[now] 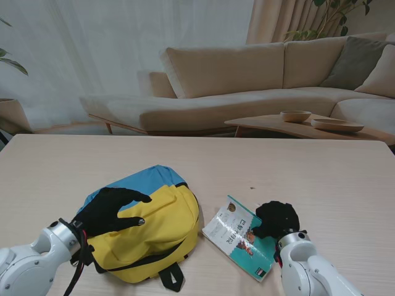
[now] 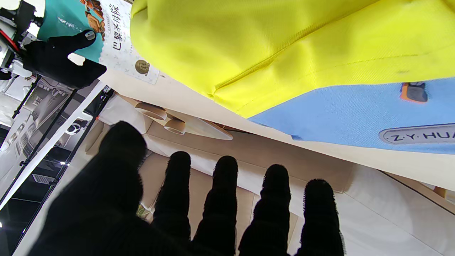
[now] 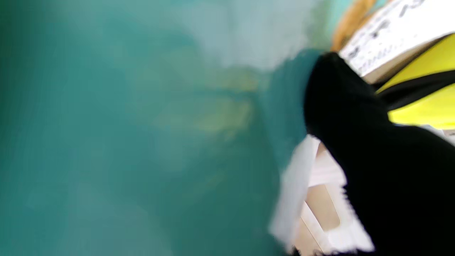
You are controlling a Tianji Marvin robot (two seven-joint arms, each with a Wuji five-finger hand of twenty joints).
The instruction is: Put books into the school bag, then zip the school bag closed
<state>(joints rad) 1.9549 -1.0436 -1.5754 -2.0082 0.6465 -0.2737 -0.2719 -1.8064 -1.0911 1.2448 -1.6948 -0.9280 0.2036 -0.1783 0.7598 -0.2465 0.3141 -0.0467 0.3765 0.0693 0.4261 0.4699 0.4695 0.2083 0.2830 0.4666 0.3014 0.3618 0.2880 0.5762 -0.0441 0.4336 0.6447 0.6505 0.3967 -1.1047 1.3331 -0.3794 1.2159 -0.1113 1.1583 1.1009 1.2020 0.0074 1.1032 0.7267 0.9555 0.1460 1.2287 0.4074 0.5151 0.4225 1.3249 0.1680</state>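
Observation:
A yellow and blue school bag lies on the table at near left. My left hand hovers over it with fingers spread, holding nothing; the wrist view shows those fingers apart beside the bag. A teal and white book lies to the right of the bag, its right edge raised. My right hand grips that edge, with the thumb across the teal cover. The left wrist view also shows the book and the right hand.
The table stretches bare to the right and far side, with a small dark speck on it. A black strap sticks out from the bag toward me. A sofa and a low table with bowls stand beyond.

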